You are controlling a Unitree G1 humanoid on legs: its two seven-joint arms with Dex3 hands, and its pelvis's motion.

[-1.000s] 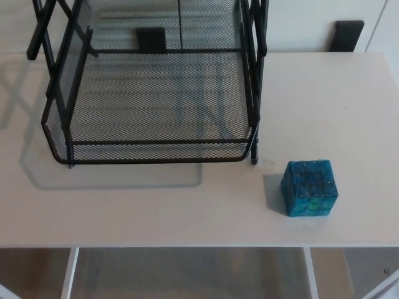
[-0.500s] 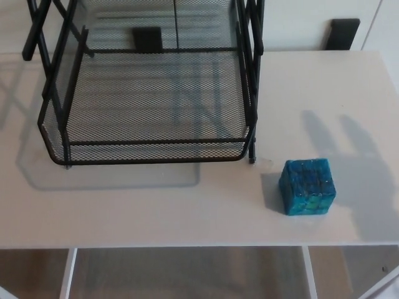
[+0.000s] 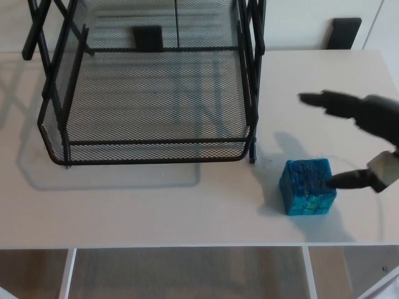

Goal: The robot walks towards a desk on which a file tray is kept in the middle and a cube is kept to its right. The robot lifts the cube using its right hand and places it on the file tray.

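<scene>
A blue patterned cube (image 3: pixel 306 187) sits on the white desk (image 3: pixel 156 205), near its front edge and right of the file tray. The black wire-mesh file tray (image 3: pixel 149 93) stands in the middle of the desk, its lower shelf bare. My right hand (image 3: pixel 361 134) reaches in from the right edge, open, fingers spread. One finger (image 3: pixel 327 99) stretches out above and behind the cube, and another (image 3: pixel 350 180) lies at the cube's right side, touching or nearly touching it. My left hand does not show.
Two black blocks, one (image 3: pixel 345 32) at the desk's far right and one (image 3: pixel 148 37) seen through the tray mesh, stand behind the desk. The desk's front edge (image 3: pixel 187 247) runs just below the cube, with white legs under it.
My right hand has come into view from the right and now reaches toward the cube; half a second ago only its shadow lay on the desk. Cube and tray stay put.
</scene>
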